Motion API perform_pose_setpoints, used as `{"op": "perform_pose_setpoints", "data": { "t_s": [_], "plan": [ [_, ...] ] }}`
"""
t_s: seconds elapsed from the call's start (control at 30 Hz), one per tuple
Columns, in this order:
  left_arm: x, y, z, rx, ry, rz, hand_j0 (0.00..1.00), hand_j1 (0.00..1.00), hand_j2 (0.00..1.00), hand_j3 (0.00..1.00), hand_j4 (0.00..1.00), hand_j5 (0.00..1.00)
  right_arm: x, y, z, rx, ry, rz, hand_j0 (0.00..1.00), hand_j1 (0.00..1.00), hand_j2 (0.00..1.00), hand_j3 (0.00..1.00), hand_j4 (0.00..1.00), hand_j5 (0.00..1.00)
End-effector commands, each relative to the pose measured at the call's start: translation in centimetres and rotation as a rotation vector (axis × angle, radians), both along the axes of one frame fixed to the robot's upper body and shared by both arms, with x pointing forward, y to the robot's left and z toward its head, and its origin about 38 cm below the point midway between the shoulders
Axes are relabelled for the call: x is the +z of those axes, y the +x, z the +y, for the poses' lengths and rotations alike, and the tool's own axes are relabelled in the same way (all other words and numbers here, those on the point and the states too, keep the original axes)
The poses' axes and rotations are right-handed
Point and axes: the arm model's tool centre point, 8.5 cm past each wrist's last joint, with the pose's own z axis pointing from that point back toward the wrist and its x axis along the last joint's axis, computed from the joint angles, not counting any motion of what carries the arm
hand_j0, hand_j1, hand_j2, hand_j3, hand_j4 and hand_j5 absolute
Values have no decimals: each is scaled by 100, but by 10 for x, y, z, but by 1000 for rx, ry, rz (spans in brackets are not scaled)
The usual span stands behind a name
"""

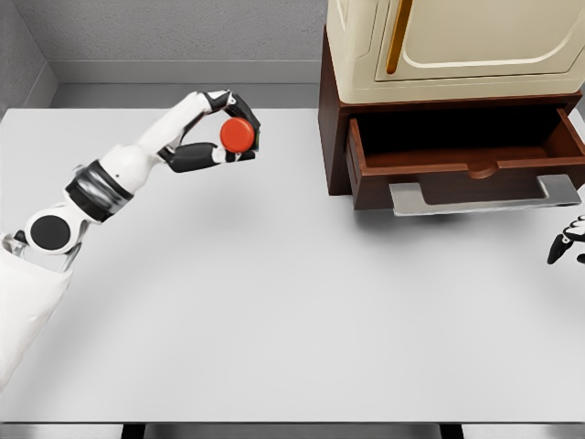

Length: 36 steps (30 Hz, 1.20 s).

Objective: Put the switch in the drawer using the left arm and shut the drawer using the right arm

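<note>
Surface (274, 302): pale grey, wide.
Cabinet (457, 46): cream, at back right.
Drawer (466, 155): dark brown, pulled open, metal handle in front.
Left hand (224, 128): raised, fingers curled around switch.
Right hand (569, 242): at right edge; grip unclear.
Switch (239, 135): round, red-orange, held above surface, left of drawer.

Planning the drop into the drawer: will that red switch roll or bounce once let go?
The red switch looks round and smooth, so it may roll. The left robot hand spans it easily, suggesting it is light. It appears rigid, unlikely to deform in the open drawer.
</note>
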Motion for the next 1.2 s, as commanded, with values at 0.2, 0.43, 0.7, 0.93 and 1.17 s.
{"op": "perform_pose_setpoints", "data": {
  "t_s": [0.2, 0.43, 0.7, 0.93, 1.17],
  "plan": [
    [12, -8, -36, -19, 47, -121, 34, 34, 34, 34, 34, 34, 0, 0, 0, -1, 4, 2, 53, 53, 53, 53, 53, 53],
    [24, -14, -61, -24, 86, -209, 33, 33, 33, 33, 33, 33, 0, 0, 0, -3, 6, 1, 53, 53, 53, 53, 53, 53],
    [35, -13, -88, -5, 135, -289, 33, 33, 33, 33, 33, 33, 0, 0, 0, -3, 4, 4, 54, 54, 54, 54, 54, 54],
    [51, -8, -113, 20, 184, -360, 33, 33, 33, 33, 33, 33, 0, 0, 0, -3, 6, 2, 54, 54, 54, 54, 54, 54],
    [58, 1, -145, 20, 195, -384, 33, 33, 33, 33, 33, 33, -1, 0, 0, -3, 6, 4, 54, 54, 54, 54, 54, 54]
  ]
}}
